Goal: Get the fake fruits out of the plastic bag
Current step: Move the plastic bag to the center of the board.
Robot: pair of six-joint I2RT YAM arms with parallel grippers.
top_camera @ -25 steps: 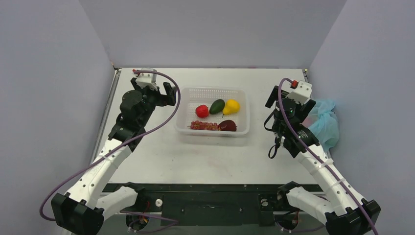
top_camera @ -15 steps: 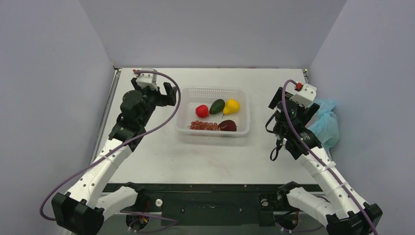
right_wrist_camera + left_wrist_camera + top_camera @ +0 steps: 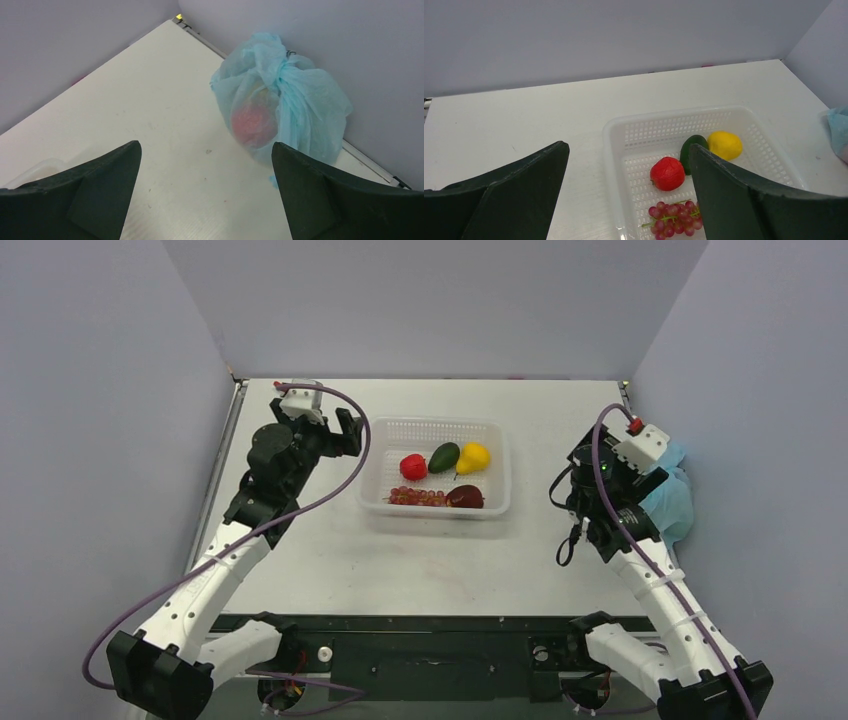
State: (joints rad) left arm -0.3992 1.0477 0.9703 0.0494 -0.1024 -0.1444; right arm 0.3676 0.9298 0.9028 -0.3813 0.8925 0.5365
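Note:
The light blue plastic bag [image 3: 670, 502] lies bunched and tied shut at the table's right edge, against the wall. In the right wrist view the bag [image 3: 295, 100] sits just beyond my fingers, and a reddish fake fruit [image 3: 252, 122] shows through its film. The other fruits inside are hidden. My right gripper [image 3: 625, 472] is open and empty, facing the bag just left of it, with bare table between the jaws [image 3: 205, 145]. My left gripper [image 3: 335, 435] is open and empty, hovering left of the basket [image 3: 628, 146].
A white perforated basket [image 3: 495, 432] stands mid-table. It holds a small red fruit [image 3: 412, 467], a dark green avocado [image 3: 444, 456], a yellow pear [image 3: 473, 457], a grape bunch [image 3: 418, 497] and a dark purple fruit [image 3: 465, 497]. Walls close in at the back and both sides.
My right gripper has swung to the right, closer to the blue bag, and now covers part of it in the top view. The left arm has not moved.

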